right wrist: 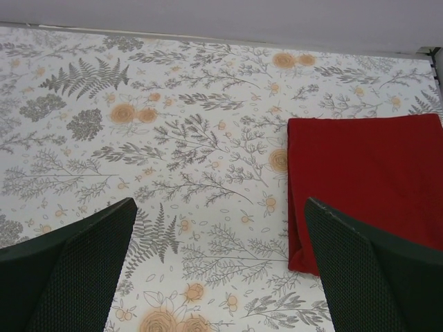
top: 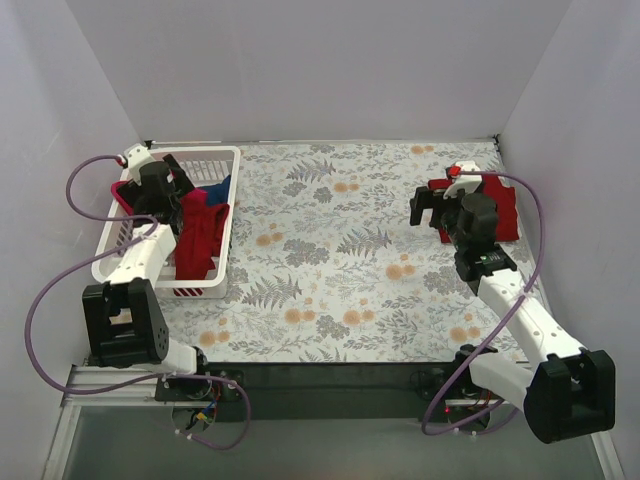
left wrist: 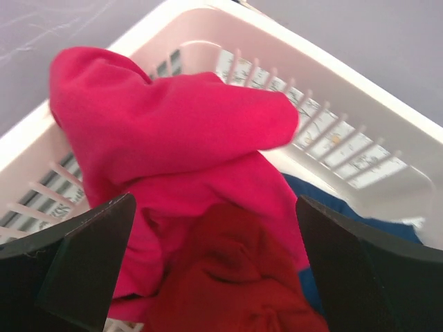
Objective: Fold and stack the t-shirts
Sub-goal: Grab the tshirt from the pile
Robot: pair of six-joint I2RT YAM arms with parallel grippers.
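The left gripper [left wrist: 214,204] hangs over the white lattice basket [left wrist: 346,90] with its jaws spread wide and nothing pinched between them. Straight ahead of it, filling the gap between the two fingers, the pink-red t-shirt [left wrist: 173,117] lies bunched against the basket's far wall. Nearer the gripper and lower in the gap sits the maroon t-shirt [left wrist: 235,277], crumpled on top of the pink-red cloth. The blue t-shirt [left wrist: 346,207] shows only as a strip toward the right finger, tucked under the other two. Whether either finger touches cloth cannot be told. The right gripper [right wrist: 220,204] is likewise spread wide and empty, held above the floral table cover [right wrist: 173,138]. The folded red t-shirt [right wrist: 367,180] lies flat on that cover ahead of the gripper and off to its right-finger side; its near left corner sits just inside that finger's tip in the wrist view, while the ground straight ahead between the fingers is bare floral print. From the top view, this shirt lies beyond the right gripper and partly behind it.
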